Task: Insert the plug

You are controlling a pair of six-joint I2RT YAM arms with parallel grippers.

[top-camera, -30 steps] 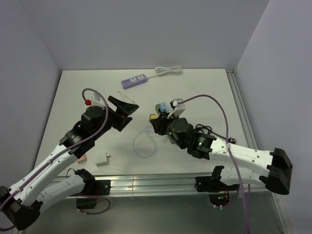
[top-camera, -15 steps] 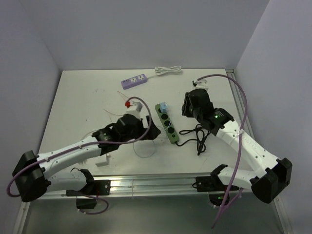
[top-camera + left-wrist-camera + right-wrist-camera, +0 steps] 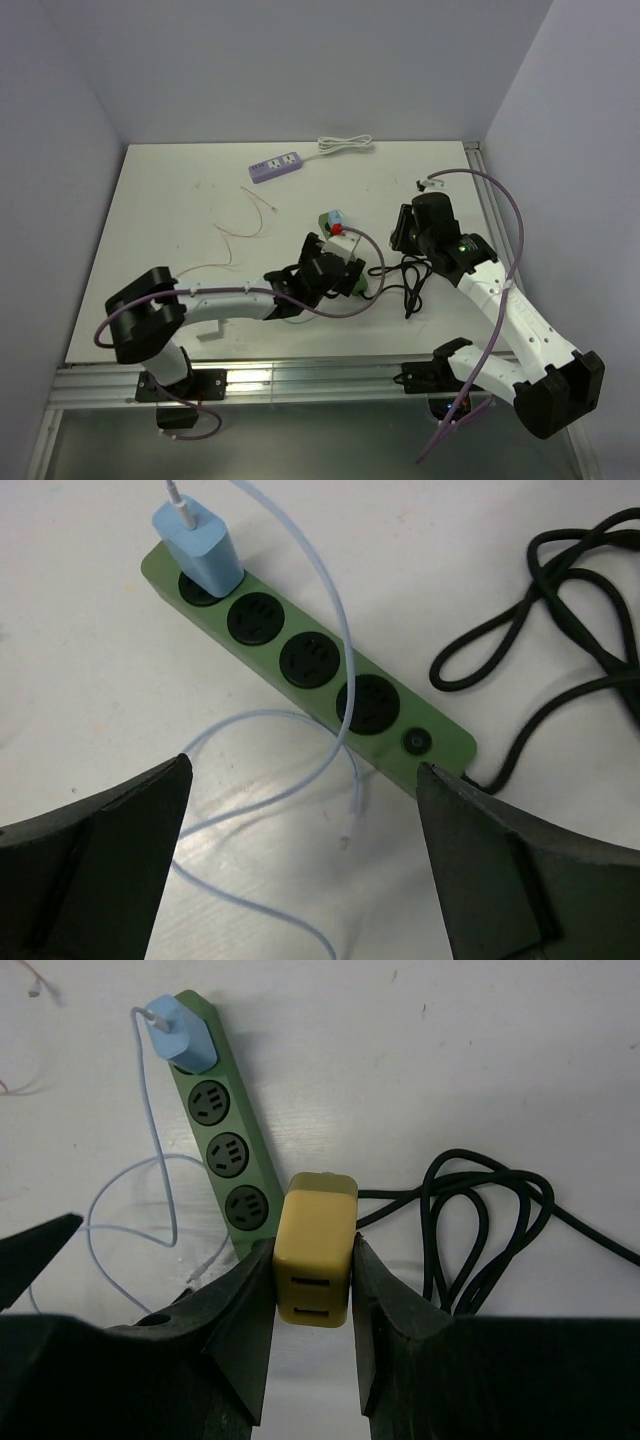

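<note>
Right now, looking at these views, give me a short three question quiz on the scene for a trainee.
1. True or false: the right pincer is shut on the yellow adapter.
2. With the blue charger plugged into its end socket, how many sockets on the green power strip stand free? A one, B three, C five.
3. Fill in: the left pincer near the strip is ___ and holds nothing.
Key: 1 true; 2 B; 3 open.
</note>
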